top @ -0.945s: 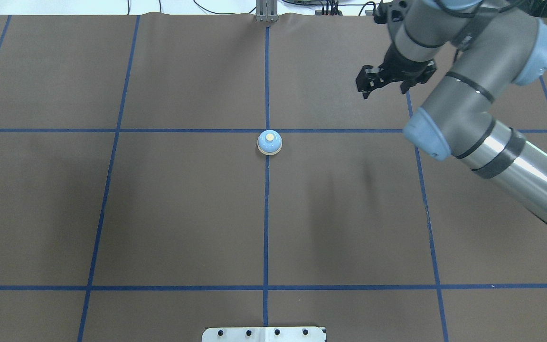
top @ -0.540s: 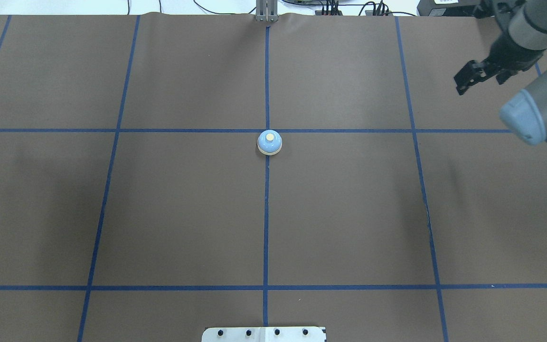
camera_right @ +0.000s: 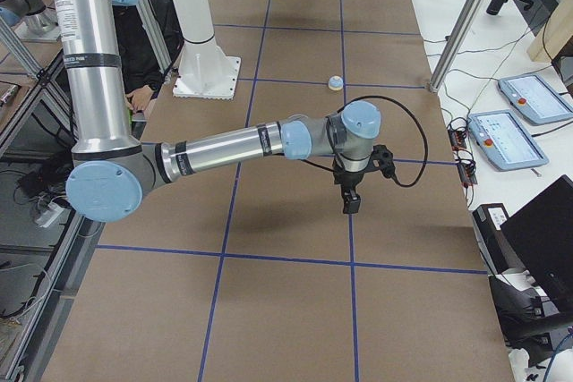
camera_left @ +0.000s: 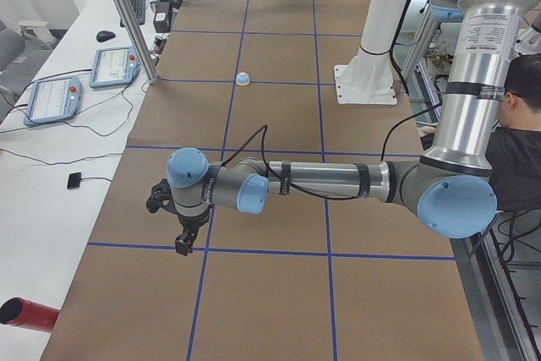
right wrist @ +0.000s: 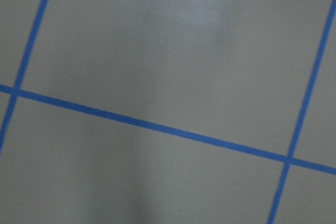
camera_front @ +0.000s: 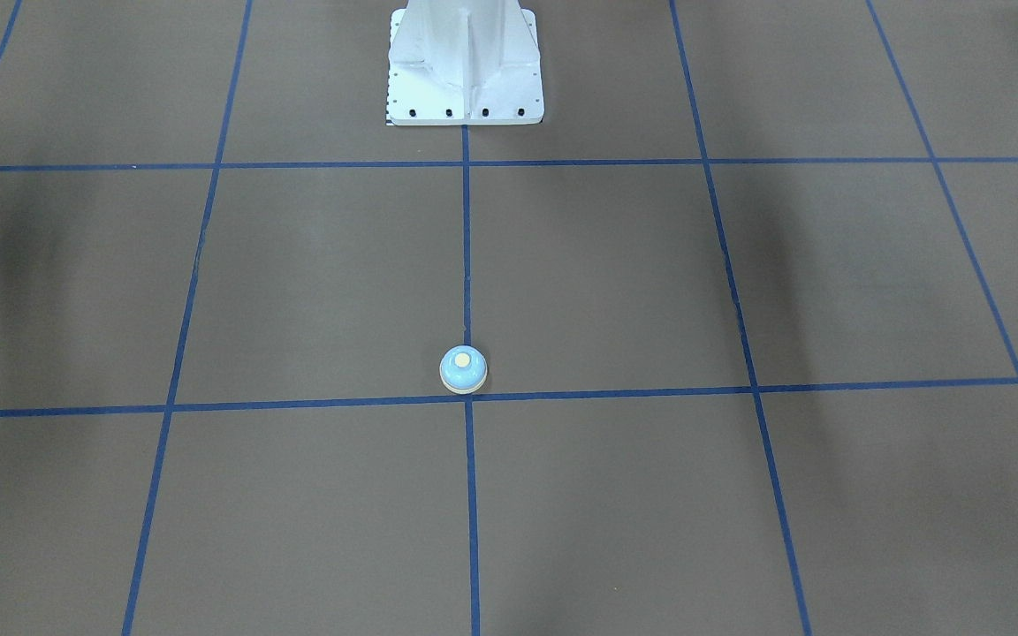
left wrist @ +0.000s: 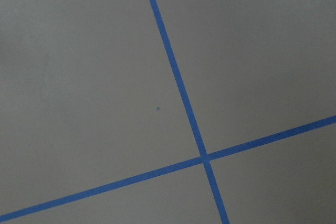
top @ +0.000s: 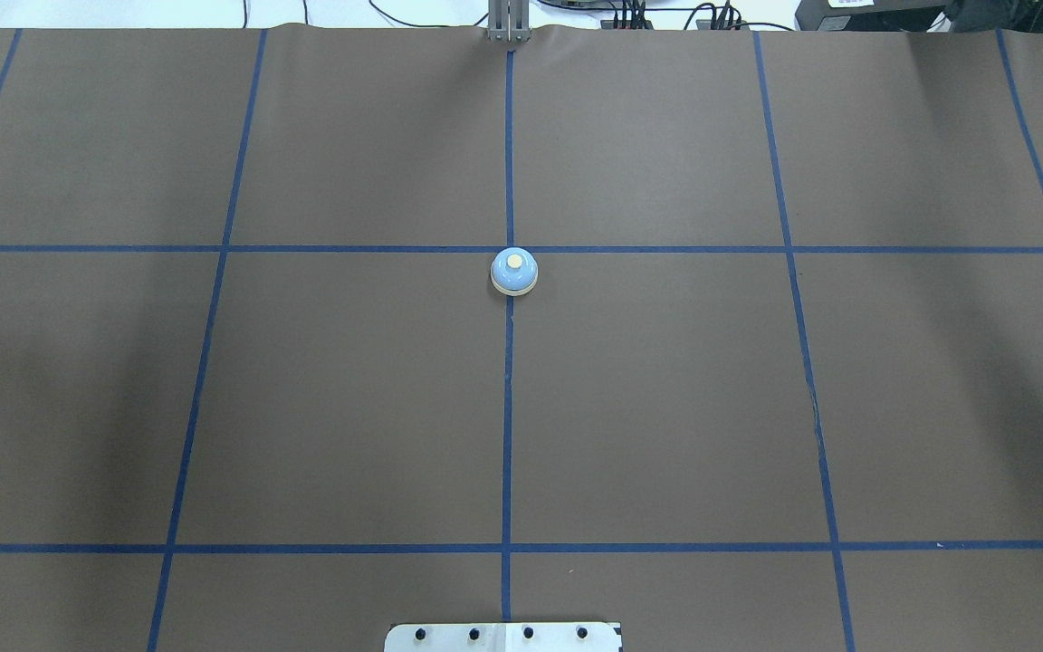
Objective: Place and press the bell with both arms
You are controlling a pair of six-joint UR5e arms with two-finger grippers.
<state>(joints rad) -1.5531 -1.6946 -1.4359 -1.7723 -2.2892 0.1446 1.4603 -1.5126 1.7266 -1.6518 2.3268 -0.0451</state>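
The light-blue bell (top: 514, 272) with its cream button stands upright on the brown mat, at the middle crossing of the blue tape lines. It also shows in the front view (camera_front: 463, 369) and small in both side views (camera_left: 243, 79) (camera_right: 335, 83). No gripper touches it. My left gripper (camera_left: 182, 243) shows only in the exterior left view, well above the mat far from the bell. My right gripper (camera_right: 351, 203) shows only in the exterior right view, also far from the bell. Both grippers are open. Both wrist views show only mat and tape.
The white pedestal (camera_front: 465, 66) stands at the robot side of the table. Teach pendants (camera_left: 52, 99) and cables lie on the side bench. A red cylinder (camera_left: 25, 314) lies at the mat's near corner. A person (camera_left: 520, 124) sits beside the robot.
My right arm has swung to the right and left the overhead view. The bell has not moved.
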